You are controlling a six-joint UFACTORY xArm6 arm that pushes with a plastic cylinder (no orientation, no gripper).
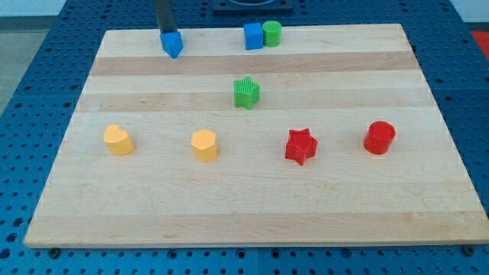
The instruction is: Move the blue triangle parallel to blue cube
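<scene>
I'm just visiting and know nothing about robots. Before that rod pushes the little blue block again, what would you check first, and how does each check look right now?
1. My tip is at the blue triangle: ok, it sits just behind the block, toward the view's top.
2. Actual contact between them: cannot tell.
3. Blue triangle level with the blue cube: roughly ok; both sit near the view's top edge, the triangle slightly lower.
4. Path between them clear: ok, bare board lies between.
5. Green cylinder out of the way: ok, it sits against the cube's right side.
6. Green star clear of the push: ok, it lies lower on the board.
</scene>
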